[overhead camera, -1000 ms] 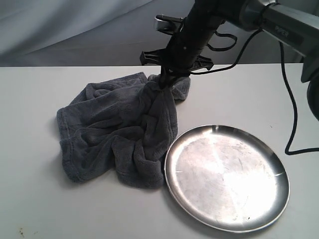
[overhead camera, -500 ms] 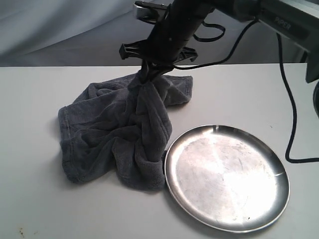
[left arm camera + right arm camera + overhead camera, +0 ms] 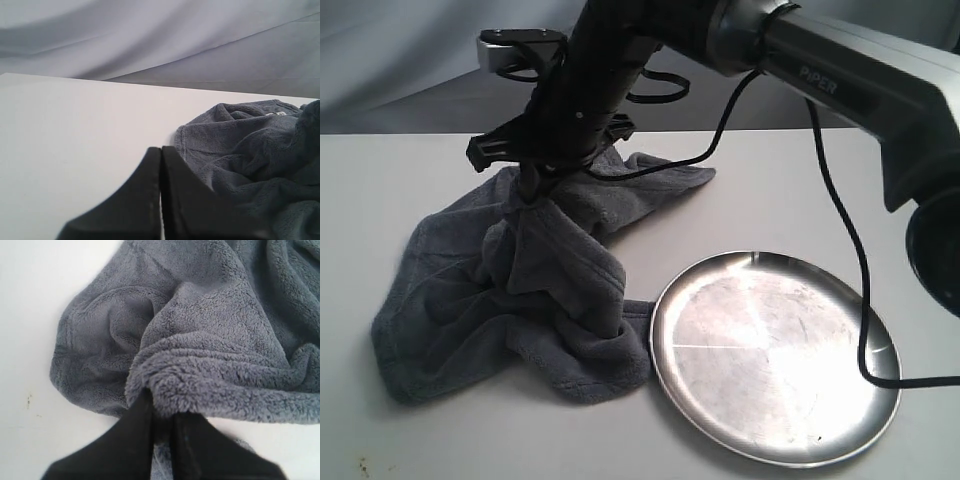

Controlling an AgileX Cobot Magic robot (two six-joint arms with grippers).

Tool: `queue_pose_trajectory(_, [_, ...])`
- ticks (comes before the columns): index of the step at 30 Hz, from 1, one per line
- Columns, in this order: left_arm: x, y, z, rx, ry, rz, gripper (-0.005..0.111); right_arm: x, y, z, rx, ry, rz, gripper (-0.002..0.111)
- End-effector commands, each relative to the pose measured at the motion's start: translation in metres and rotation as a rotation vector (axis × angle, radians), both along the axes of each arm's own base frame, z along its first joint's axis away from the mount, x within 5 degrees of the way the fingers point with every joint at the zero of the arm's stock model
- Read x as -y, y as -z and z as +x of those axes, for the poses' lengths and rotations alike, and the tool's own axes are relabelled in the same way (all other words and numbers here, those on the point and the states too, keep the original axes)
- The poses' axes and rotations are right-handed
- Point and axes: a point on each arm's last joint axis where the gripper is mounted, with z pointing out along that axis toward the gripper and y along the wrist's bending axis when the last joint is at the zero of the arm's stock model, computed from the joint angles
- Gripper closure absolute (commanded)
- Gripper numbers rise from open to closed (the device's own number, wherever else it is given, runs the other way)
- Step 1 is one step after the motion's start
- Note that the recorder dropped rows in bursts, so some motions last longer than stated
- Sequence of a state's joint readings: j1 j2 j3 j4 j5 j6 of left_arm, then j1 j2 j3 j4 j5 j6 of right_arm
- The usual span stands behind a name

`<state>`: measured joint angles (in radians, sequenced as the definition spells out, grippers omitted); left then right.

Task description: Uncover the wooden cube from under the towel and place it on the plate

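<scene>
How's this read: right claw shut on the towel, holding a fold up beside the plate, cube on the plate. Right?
No. The plate is bare in the exterior view, and no cube shows in any view. The rest stands: the right claw is shut on the towel, holding a fold up beside the plate.

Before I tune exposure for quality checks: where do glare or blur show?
Exterior view: bright glare washes out the middle of the plate. Left wrist view: the shut left pincer is dark and soft-edged. Right wrist view: the towel shows crisp fleece; the right pincer gripping it looks slightly soft.
</scene>
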<state>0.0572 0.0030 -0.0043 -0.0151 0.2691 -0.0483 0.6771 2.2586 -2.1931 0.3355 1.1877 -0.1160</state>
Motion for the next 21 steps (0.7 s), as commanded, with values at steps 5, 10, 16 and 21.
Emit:
queue_pose_trajectory(5, [0.000, 0.000, 0.000, 0.009, 0.000, -0.003, 0.107, -0.011, -0.011, -0.010, 0.084, -0.140, 0.044, 0.108])
queue_pose_trajectory(10, [0.000, 0.000, 0.000, 0.009, 0.000, -0.003, 0.107, -0.011, -0.011, -0.015, 0.025, -0.159, 0.052, 0.096])
queue_pose_trajectory(16, [0.000, 0.000, 0.000, 0.009, 0.000, -0.003, 0.107, -0.015, -0.013, -0.020, -0.032, -0.165, 0.107, 0.044])
queue_pose_trajectory(21, [0.000, 0.000, 0.000, 0.009, 0.000, -0.003, 0.107, -0.011, -0.012, -0.017, -0.016, -0.144, 0.074, 0.030])
